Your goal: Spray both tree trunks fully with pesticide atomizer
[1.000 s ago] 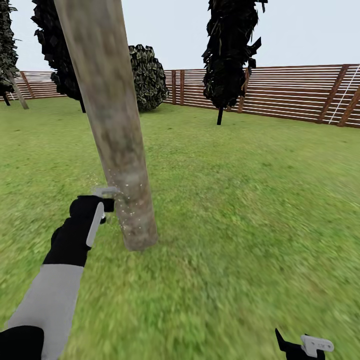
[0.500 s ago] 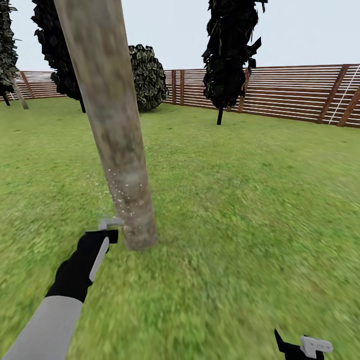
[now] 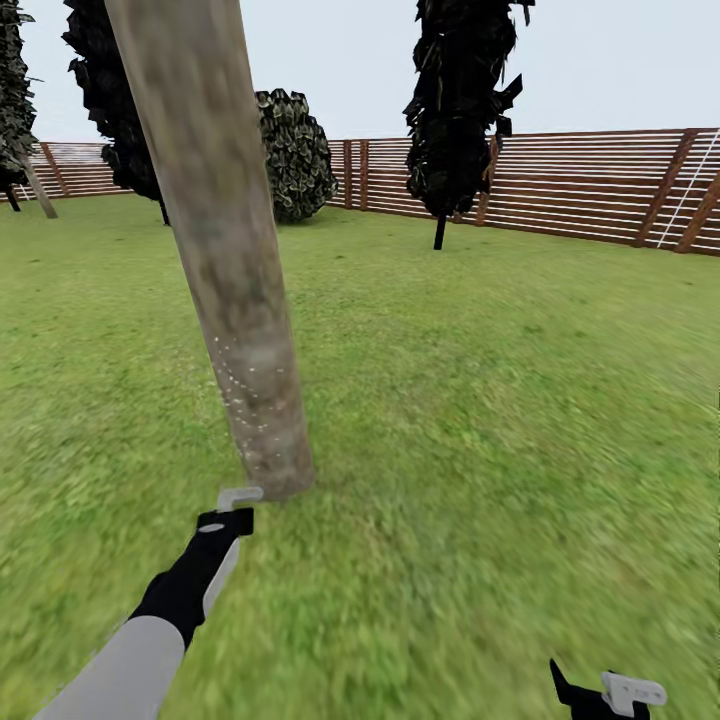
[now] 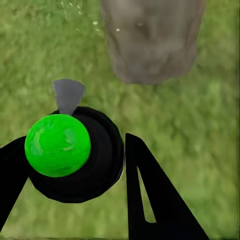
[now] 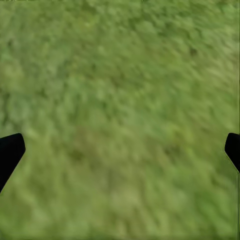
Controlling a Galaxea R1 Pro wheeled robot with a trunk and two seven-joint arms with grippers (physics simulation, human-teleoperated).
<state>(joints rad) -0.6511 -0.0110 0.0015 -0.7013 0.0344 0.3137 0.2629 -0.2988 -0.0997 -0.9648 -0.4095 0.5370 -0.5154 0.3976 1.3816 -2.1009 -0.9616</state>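
Grass lawn [image 3: 480,420]: left gripper [image 4: 75,170] clamps the atomizer [image 4: 60,145]; specks dot the lower trunk and the grass beside it; right gripper [image 5: 120,150] hangs open.

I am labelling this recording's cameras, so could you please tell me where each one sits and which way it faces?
Head view: on the robot's head, facing forward and down over the lawn to the tree trunk and fence; left gripper and right gripper show.
Left wrist view: near the left gripper, facing down along its fingers at the atomizer and grass.
Right wrist view: near the right gripper, facing grass.
Head and left wrist views share the trunk base and white specks.
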